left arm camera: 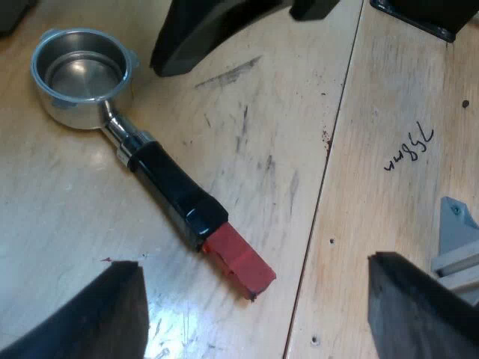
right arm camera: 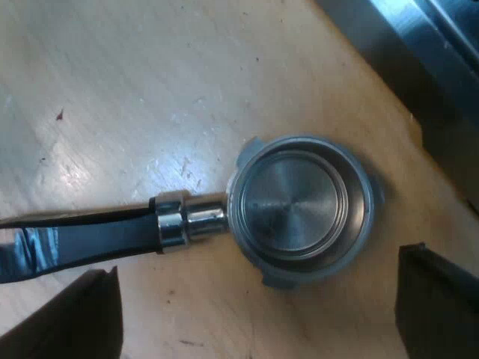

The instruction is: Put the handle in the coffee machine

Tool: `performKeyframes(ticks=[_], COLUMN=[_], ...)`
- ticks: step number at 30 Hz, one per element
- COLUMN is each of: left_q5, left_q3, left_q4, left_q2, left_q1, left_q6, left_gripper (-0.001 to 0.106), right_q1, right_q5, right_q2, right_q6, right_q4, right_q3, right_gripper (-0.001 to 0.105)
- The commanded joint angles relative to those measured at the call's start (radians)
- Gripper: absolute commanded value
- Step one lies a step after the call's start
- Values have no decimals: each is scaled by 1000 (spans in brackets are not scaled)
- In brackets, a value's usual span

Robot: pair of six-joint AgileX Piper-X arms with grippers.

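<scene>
Left wrist view: we see the metal holder (left arm camera: 161, 176) lying loose on the wooden table (left arm camera: 67, 224), its red end (left arm camera: 239, 262) at five o'clock from the cup (left arm camera: 78, 71).
Left gripper (left arm camera: 256, 288): ours is spread wide, empty, near the red end.
Right gripper (right arm camera: 258, 299): spread wide, empty, over the cup.

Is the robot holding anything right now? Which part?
Nothing is held. The metal holder lies loose on the wooden table, with the left gripper and the right gripper open over it.
</scene>
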State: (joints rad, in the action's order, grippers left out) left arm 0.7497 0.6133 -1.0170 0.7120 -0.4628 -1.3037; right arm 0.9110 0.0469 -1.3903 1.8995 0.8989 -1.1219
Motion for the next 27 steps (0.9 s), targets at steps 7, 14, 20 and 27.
performKeyframes(ticks=[7, 14, 20, 27], left_q5=[24, 57, 57, 57], left_q3=[1, 1, 1, 1], left_q4=[6, 6, 6, 6], left_q2=[-6, -6, -6, -6], left_q1=[1, 1, 1, 1], left_q6=[5, 5, 5, 5], left_gripper=[64, 64, 64, 64], right_q1=[-63, -74, -73, -75], right_q5=[-47, -47, -47, -47], right_q2=[-101, -153, -181, -214], right_q6=[48, 72, 96, 109], right_q4=[-7, -35, -64, -93], right_q3=[-24, -27, -27, -28], right_gripper=[75, 75, 75, 75])
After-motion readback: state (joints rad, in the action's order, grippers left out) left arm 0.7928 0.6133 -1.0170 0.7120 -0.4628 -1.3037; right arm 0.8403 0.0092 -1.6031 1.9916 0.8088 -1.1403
